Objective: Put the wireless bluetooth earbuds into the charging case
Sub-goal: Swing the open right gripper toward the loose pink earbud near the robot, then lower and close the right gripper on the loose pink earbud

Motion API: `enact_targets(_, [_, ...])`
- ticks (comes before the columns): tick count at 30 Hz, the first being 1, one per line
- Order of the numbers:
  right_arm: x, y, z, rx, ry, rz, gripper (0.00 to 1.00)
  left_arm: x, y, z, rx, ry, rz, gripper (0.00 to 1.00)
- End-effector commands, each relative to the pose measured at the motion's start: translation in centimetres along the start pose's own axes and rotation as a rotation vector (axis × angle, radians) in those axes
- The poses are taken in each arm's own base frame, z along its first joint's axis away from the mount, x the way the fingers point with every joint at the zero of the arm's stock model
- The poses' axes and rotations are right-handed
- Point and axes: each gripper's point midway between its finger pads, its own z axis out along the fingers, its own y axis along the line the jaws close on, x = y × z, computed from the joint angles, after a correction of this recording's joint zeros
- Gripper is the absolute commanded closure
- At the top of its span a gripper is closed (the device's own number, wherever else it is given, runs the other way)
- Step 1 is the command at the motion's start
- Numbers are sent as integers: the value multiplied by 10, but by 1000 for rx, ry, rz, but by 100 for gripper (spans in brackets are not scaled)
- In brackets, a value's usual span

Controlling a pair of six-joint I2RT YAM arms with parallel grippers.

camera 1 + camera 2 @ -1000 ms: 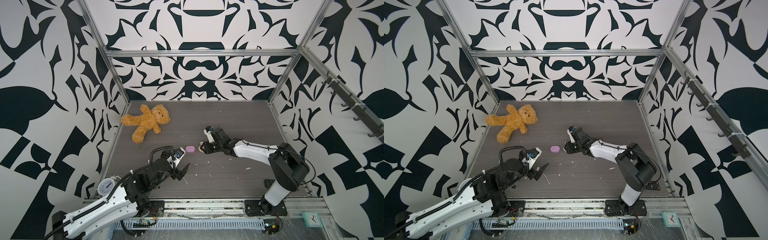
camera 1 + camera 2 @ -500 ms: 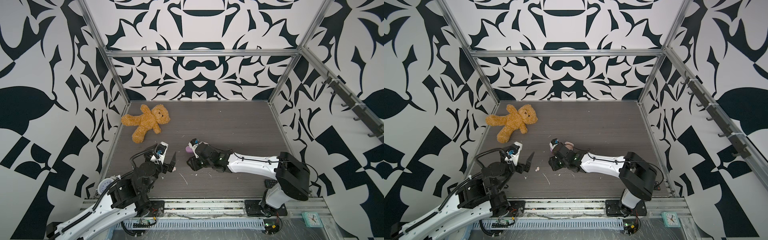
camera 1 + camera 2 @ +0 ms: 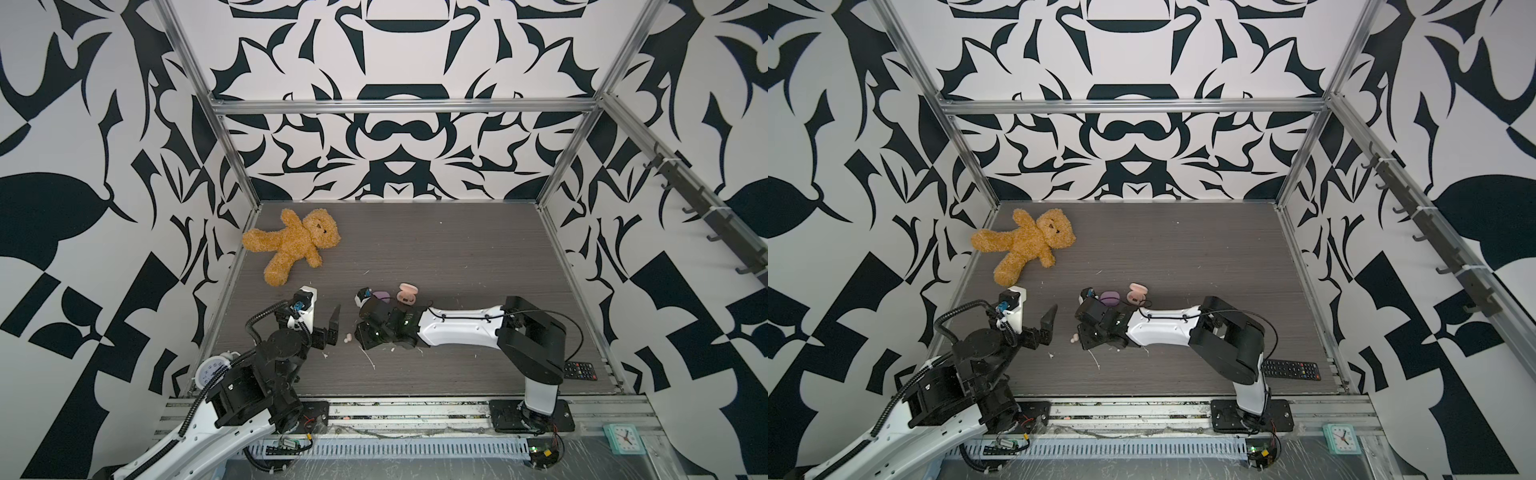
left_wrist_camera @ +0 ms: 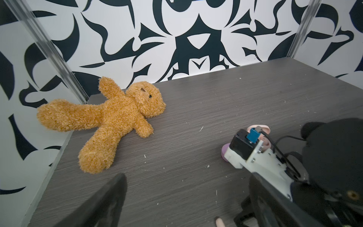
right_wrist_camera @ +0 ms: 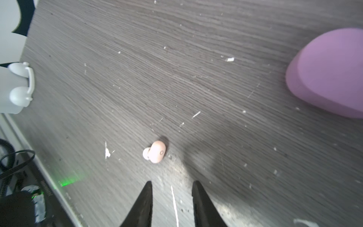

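Observation:
A pale peach earbud (image 5: 156, 151) lies on the grey table just ahead of my right gripper (image 5: 172, 184), whose jaws stand partly open with nothing between them. In both top views that earbud (image 3: 347, 338) (image 3: 1074, 338) lies between the two grippers. The right gripper (image 3: 359, 335) is low over the table beside it. My left gripper (image 3: 322, 318) is wide open and empty, and the earbud (image 4: 219, 222) shows near its jaws. A shut lilac case (image 3: 381, 296) and an open peach charging case (image 3: 407, 293) sit behind the right wrist. No other earbuds show.
A brown teddy bear (image 3: 291, 245) lies at the back left. A black remote (image 3: 579, 370) is at the front right. A white alarm clock (image 3: 212, 370) stands at the front left edge. White scraps (image 5: 196, 114) dot the table.
My right arm has swung left and nearer, from beside the cases down to the peach earbud, and its jaws have narrowed a little. My left arm has drawn back toward the left, still open.

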Motion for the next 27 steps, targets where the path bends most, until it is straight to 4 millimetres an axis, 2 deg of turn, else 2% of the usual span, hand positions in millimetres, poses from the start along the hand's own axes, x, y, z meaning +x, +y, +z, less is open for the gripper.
enact_targets(1, [-13, 16, -1, -24, -30, 15, 64, 3, -9, 0, 53, 4, -18, 1])
enact_targets(9, [-14, 23, 13, -34, -9, 17, 65, 4, -3, 1, 15, 7, -19, 1])
enact_targets(27, [-12, 25, 27, -29, 14, 20, 68, 4, 3, 1, -11, -3, -31, 1])
